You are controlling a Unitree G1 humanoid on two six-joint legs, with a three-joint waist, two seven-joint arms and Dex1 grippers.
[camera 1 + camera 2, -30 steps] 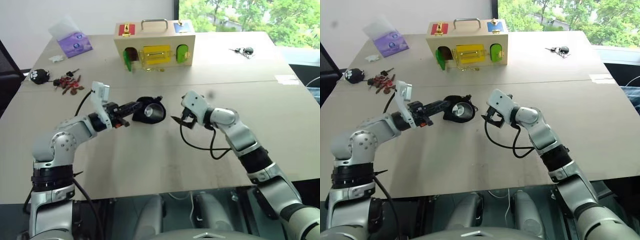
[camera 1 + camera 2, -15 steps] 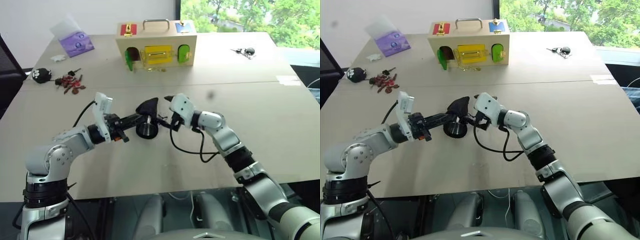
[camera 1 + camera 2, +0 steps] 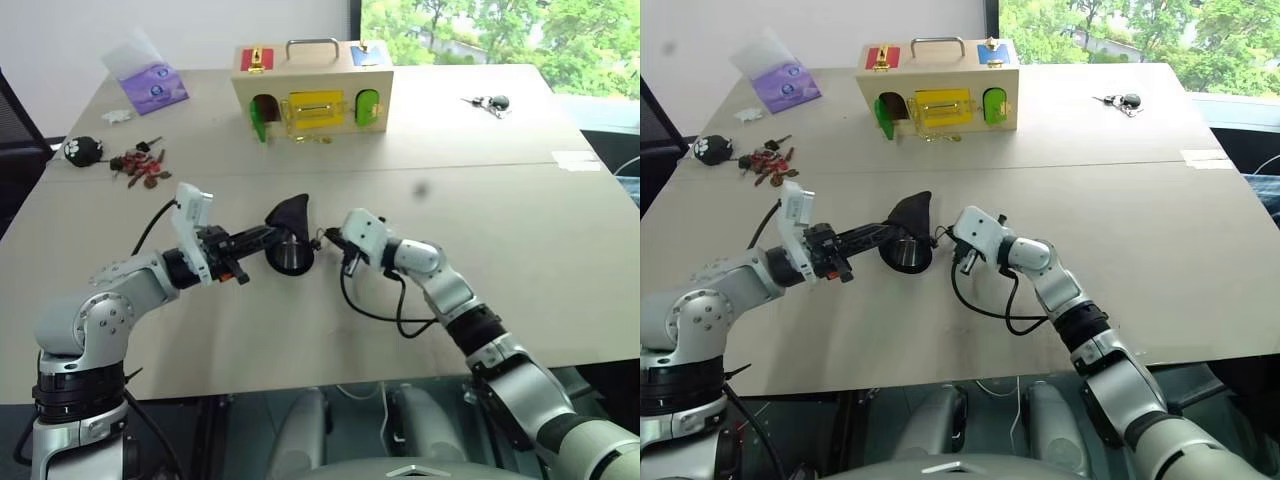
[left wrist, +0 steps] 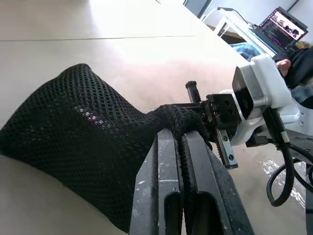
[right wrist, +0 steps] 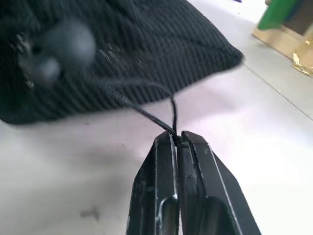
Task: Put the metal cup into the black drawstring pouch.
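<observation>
Pouch: black drawstring pouch point(image 3: 288, 232) on worktop point(image 3: 500, 200)
Left gripper point(image 4: 182, 133): jaws clamping pouch fabric
Right gripper point(image 5: 178, 138): jaws pinching cord point(image 5: 146, 113)

Bright window daylight, blurred wrist close-ups

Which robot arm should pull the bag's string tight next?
Probably the right: the right gripper is shut on the cord, while the left gripper pinches the black drawstring pouch.

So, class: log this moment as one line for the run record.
left gripper: shut on black drawstring pouch rim | right gripper: shut on cord | pouch: resting between grippers | table
</observation>
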